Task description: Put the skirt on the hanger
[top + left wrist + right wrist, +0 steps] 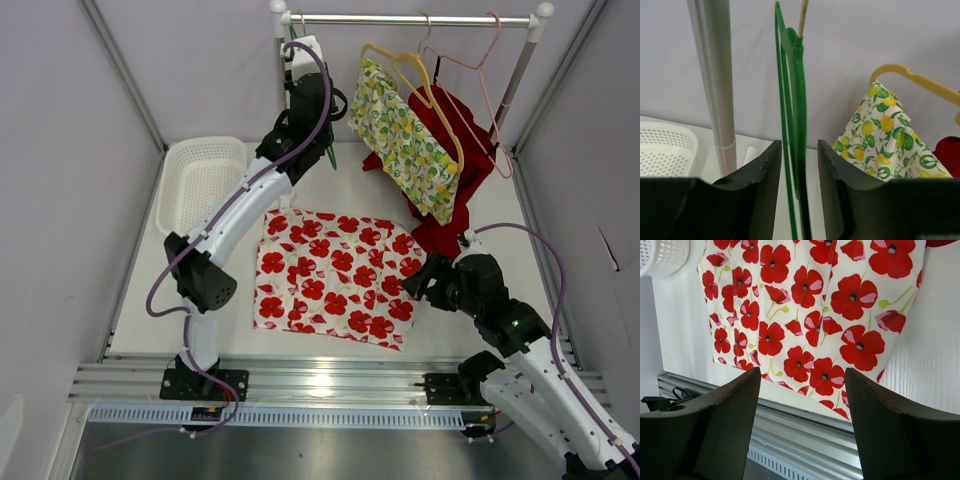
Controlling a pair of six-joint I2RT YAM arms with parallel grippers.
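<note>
Fingers (760, 185) part-open astride green hanger (799, 100)

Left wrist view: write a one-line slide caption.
Left pincer straddling the green hanger beside the rack post, lemon-print garment hanging at right.

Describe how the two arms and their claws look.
Both arms have white rounded shells and black joints. A purple cable loops along the left arm and another along the right arm, which also shows a small green light. The left claw and the right claw each have two thick matte black fingers with curved inner edges.
</note>
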